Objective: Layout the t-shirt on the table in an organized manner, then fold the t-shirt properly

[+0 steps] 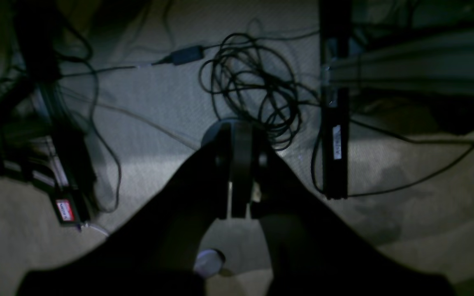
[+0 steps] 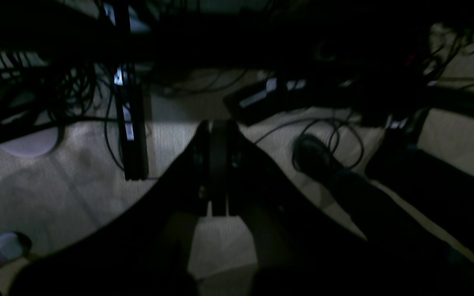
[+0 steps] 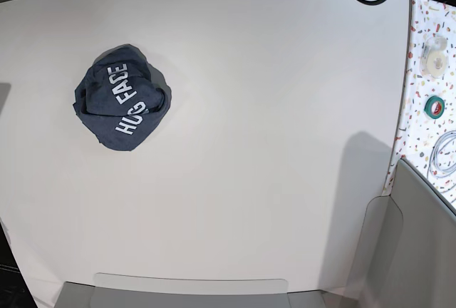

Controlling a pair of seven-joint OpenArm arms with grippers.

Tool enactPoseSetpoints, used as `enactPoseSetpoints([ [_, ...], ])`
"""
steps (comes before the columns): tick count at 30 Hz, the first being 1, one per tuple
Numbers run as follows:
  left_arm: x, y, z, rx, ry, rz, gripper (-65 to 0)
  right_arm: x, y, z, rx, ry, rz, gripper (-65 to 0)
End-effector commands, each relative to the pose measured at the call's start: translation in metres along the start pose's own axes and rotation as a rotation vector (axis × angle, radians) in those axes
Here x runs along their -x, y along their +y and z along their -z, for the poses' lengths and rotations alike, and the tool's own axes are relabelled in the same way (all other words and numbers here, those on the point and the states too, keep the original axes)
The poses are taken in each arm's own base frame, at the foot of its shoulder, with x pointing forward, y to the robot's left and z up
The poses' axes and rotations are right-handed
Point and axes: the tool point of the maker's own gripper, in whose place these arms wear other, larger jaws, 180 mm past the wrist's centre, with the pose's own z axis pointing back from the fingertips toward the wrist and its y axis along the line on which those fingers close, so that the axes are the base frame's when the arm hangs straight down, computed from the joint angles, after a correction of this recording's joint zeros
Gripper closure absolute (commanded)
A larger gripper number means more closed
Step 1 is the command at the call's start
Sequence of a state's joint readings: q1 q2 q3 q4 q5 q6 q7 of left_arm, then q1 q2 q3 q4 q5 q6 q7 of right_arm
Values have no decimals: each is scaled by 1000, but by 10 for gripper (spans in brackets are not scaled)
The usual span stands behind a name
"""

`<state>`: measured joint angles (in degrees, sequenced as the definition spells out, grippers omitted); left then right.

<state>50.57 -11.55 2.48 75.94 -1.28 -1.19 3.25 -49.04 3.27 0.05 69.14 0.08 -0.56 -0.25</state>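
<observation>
The t-shirt sits crumpled in a rough ball on the left part of the table in the base view, white lettering up but creased so only part of it reads. Nothing laid out yet, so the task looks unstarted.

Neither arm is over the tabletop. Both wrist cameras point down at carpeted floor with cables, so the arms are off the table edge, above table height and moving. Left gripper: jaws pressed together, holding nothing. Right gripper: same, jaws together and empty, though that view is very dark, so hard to be sure of detail. A coiled black cable lies on the floor past the left gripper; a dark shoe, likely a person's foot, shows in the right wrist view.

The shirt is nearer the right arm's side, so that arm likely reaches first, and the bundle needs opening before any fold.

Containers: none as such. The speckled strip at the table's far right holds a green tape roll, a pale tape roll and a coil of white cable, well apart from the shirt.
</observation>
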Motion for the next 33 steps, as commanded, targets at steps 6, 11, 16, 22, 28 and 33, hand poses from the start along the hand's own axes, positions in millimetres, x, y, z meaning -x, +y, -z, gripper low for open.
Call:
enactPoseSetpoints([
  [6,-21,12,-39,39,-66,-41,0,-5,1,-40,-9,-43,-2,0],
  [11,-48,19,-62,84,-118,-59,0,-32,-6,-59,-5,-118,-20,0],
  [16,-84,11,-90,140,-206,-31,0,-67,-12,-75,1,-212,-32,0],
  [22,-136,-6,-118,195,-344,-11,0,-118,-31,-94,51,-344,-35,0],
  [28,-153,-8,-120,199,-392,-8,0,-157,-36,-105,68,-448,-34,0],
  [33,-181,-4,-115,187,-469,-5,0,-195,-34,-107,68,-553,-26,0],
])
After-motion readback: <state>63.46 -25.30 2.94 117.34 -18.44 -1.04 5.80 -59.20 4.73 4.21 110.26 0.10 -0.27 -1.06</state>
